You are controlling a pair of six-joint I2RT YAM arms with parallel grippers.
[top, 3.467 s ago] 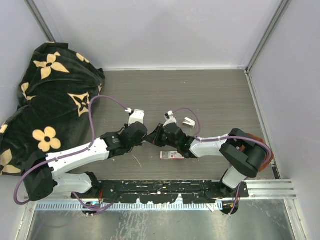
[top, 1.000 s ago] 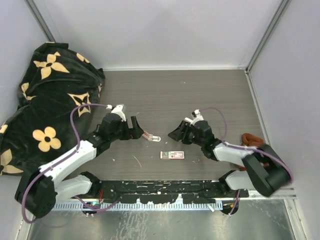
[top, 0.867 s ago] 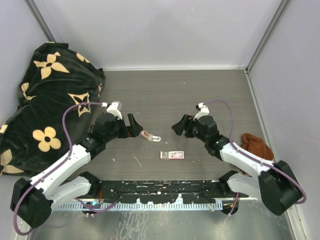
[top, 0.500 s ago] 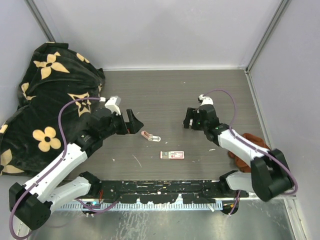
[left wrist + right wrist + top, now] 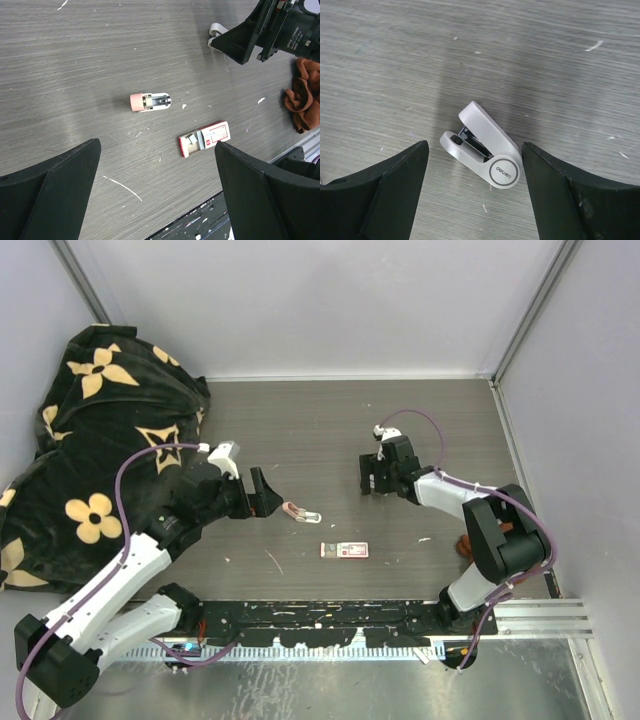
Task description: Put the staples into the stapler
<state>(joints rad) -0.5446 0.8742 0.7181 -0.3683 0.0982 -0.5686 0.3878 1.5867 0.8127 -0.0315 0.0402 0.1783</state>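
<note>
Top external view: on the grey table [image 5: 440, 420], the left gripper [image 5: 267, 491] hangs released and empty near a pink-ended stapler [image 5: 301, 512]. The right gripper [image 5: 474, 146], fingers spread, straddles the white stapler [image 5: 482, 147] without touching it. The staples box [image 5: 345, 550] lies nearer the front edge, between the arms. A clean pickup likely means lowering first, then closing squarely across the stapler's long sides so it cannot skate away.
</note>
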